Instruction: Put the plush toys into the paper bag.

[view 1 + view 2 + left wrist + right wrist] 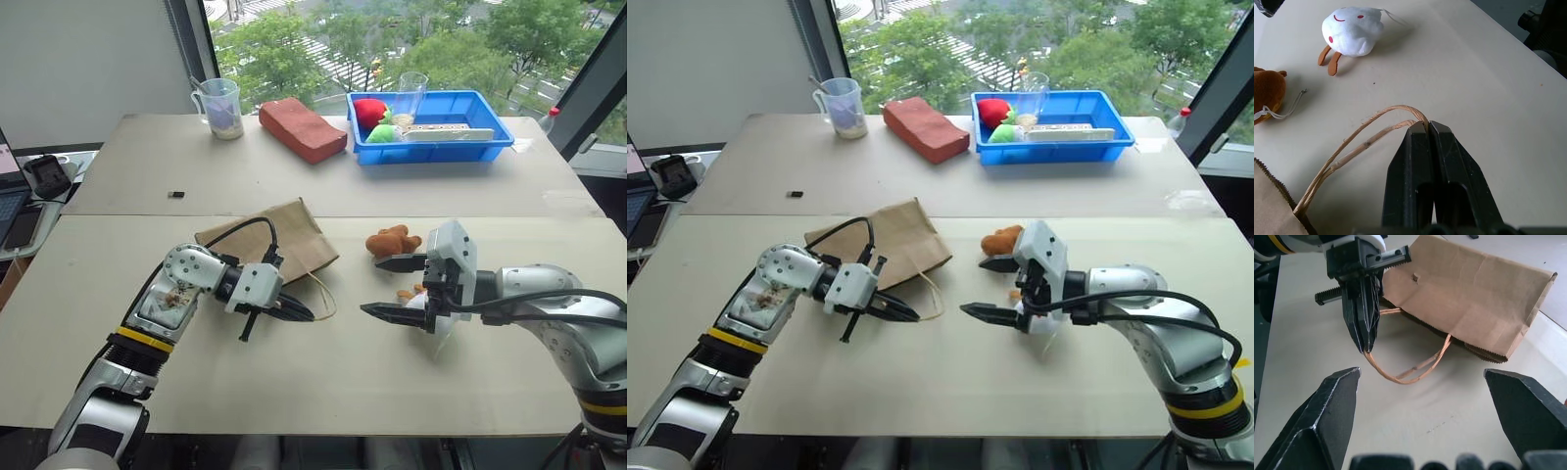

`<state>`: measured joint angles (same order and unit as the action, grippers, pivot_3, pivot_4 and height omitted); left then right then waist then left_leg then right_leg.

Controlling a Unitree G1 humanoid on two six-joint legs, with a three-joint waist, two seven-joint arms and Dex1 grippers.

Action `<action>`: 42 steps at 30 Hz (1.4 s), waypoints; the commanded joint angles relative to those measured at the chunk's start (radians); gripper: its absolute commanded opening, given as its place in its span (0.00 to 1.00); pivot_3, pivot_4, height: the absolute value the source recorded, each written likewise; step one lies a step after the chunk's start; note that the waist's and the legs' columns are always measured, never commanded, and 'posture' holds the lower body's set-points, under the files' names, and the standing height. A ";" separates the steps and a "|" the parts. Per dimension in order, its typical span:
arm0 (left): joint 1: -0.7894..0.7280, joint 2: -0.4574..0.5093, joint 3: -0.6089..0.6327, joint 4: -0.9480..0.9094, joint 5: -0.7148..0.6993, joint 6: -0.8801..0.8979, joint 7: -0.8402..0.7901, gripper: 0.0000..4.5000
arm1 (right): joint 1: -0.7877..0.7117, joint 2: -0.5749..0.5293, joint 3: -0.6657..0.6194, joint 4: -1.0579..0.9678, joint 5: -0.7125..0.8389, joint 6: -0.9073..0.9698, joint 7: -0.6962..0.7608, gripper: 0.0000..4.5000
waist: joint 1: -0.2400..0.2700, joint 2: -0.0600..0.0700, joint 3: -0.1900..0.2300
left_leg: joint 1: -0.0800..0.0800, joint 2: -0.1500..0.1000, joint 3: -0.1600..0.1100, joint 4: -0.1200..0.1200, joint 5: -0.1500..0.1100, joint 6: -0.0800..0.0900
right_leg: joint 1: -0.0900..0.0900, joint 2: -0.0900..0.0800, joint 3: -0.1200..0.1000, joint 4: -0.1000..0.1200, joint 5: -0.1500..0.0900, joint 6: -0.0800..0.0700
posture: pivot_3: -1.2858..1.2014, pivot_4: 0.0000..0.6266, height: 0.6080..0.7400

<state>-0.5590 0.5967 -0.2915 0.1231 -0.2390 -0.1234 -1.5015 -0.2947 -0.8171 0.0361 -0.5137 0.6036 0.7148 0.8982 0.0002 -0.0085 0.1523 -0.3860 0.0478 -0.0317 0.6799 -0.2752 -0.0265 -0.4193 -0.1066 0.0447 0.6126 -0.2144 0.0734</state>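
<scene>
Landmark: paper bag [277,240], lying flat on the counter [294,372], mouth toward the robot; both cord handles [1405,374] trail out of it.

- Left pincer [294,313]: just before the bag's mouth, pressed together on the handles.
- Right pincer [392,286]: right of the bag, spread wide, holding nothing.
- White plush toy [1353,30]: right of the bag, beneath the right pincer, on the counter.
- Orange-brown plush toy [392,241]: right of the bag, slightly farther.
- Brick-shaped block [302,128], blue tray [490,137]: well beyond the bag.

Progress, judged: neither toy bagged; bag not yet opened; both placements remain.
</scene>
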 commanded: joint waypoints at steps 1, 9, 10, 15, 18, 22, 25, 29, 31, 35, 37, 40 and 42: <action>-0.028 -0.009 0.041 -0.032 -0.046 0.019 0.016 0.01 | 0.039 -0.009 0.035 -0.007 -0.073 -0.086 0.020 1.00 | 0.000 0.000 0.000 | 0.000 0.000 0.000 0.000 0.000 0.000 | 0.000 0.000 0.000 0.000 0.000 0.000 | 0.52 0.24 1.00; -0.061 -0.027 0.086 -0.065 -0.108 0.116 0.054 0.01 | 0.125 0.056 0.092 0.066 -0.235 -0.334 0.016 1.00 | -0.005 0.000 0.000 | 0.001 0.000 0.000 0.000 0.000 0.000 | 0.000 0.000 0.000 0.000 0.000 0.000 | 0.52 0.24 1.00; -0.067 -0.030 0.093 -0.066 -0.117 0.134 0.063 0.01 | 0.125 0.072 0.093 0.078 -0.249 -0.368 0.015 1.00 | -0.006 0.000 0.000 | 0.000 0.000 0.000 0.000 0.000 0.000 | 0.000 0.000 0.000 0.000 0.000 0.000 | 0.52 0.24 1.00; -0.087 -0.036 0.117 -0.076 -0.144 0.178 0.077 0.01 | 0.095 0.148 0.116 0.147 -0.337 -0.551 0.009 1.00 | -0.011 0.000 0.000 | 0.001 0.000 0.000 0.000 0.000 0.000 | 0.000 0.000 0.000 0.000 0.000 0.000 | 0.52 0.24 1.00; -0.093 -0.038 0.119 -0.075 -0.143 0.183 0.077 0.01 | 0.054 0.185 0.134 0.168 -0.339 -0.566 0.024 1.00 | -0.013 0.000 0.000 | 0.001 0.000 0.000 0.000 0.000 0.000 | 0.000 0.000 0.000 0.000 0.000 0.000 | 0.52 0.24 1.00; -0.093 -0.042 0.119 -0.074 -0.139 0.185 0.077 0.01 | 0.001 0.227 0.155 0.192 -0.343 -0.567 0.030 1.00 | -0.013 0.000 0.000 | 0.001 0.000 0.000 0.000 0.000 0.000 | 0.000 0.000 0.000 0.000 0.000 0.000 | 0.52 0.24 1.00; -0.091 -0.045 0.119 -0.074 -0.135 0.183 0.080 0.01 | -0.019 0.246 0.165 0.201 -0.343 -0.559 0.038 1.00 | -0.010 0.000 0.000 | 0.001 0.000 0.000 0.000 0.000 0.000 | 0.000 0.000 0.000 0.000 0.000 0.000 | 0.52 0.24 1.00; -0.087 -0.046 0.118 -0.075 -0.134 0.183 0.083 0.01 | -0.036 0.261 0.170 0.208 -0.337 -0.554 0.051 1.00 | -0.012 0.000 0.000 | 0.001 0.000 0.000 0.000 0.000 0.000 | 0.000 0.000 0.000 0.001 0.000 0.000 | 0.52 0.24 1.00; -0.084 -0.046 0.118 -0.078 -0.135 0.184 0.084 0.01 | -0.056 0.270 0.174 0.216 -0.333 -0.550 0.057 1.00 | -0.014 0.000 0.000 | 0.001 0.000 0.000 0.000 0.000 0.000 | 0.000 0.000 0.000 0.001 0.000 0.000 | 0.52 0.24 1.00; -0.083 -0.047 0.118 -0.082 -0.138 0.187 0.083 0.01 | -0.089 0.289 0.186 0.250 -0.343 -0.556 0.066 1.00 | -0.013 0.000 0.000 | 0.001 0.000 0.000 0.000 0.000 0.000 | 0.000 0.000 0.000 0.000 0.000 0.000 | 0.52 0.24 1.00; -0.082 -0.047 0.119 -0.084 -0.140 0.188 0.082 0.00 | -0.103 0.303 0.191 0.269 -0.346 -0.557 0.066 0.94 | -0.013 0.000 0.000 | 0.001 0.000 0.000 0.000 0.000 0.000 | 0.000 0.000 0.000 0.001 0.000 0.000 | 0.52 0.24 1.00; -0.081 -0.045 0.120 -0.084 -0.140 0.187 0.080 0.00 | -0.113 0.315 0.192 0.288 -0.354 -0.566 0.062 0.72 | -0.013 0.000 0.000 | 0.001 0.000 0.000 0.000 0.000 0.000 | 0.000 0.000 0.000 0.002 0.000 0.000 | 0.52 0.24 1.00; -0.080 -0.044 0.120 -0.081 -0.140 0.185 0.078 0.00 | -0.115 0.319 0.191 0.294 -0.358 -0.571 0.063 0.59 | -0.013 0.000 0.000 | 0.001 0.000 0.000 -0.001 0.000 0.000 | 0.000 0.000 0.000 0.002 0.000 0.000 | 0.52 0.24 1.00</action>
<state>-0.6309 0.5506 -0.1935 0.0744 -0.3575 0.0672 -1.4235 -0.3882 -0.5008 0.2306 -0.2042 0.2465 0.1738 0.9592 -0.0133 -0.0084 0.1523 -0.3852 0.0477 -0.0318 0.6792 -0.2751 -0.0267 -0.4194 -0.1065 0.0446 0.6148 -0.2144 0.0734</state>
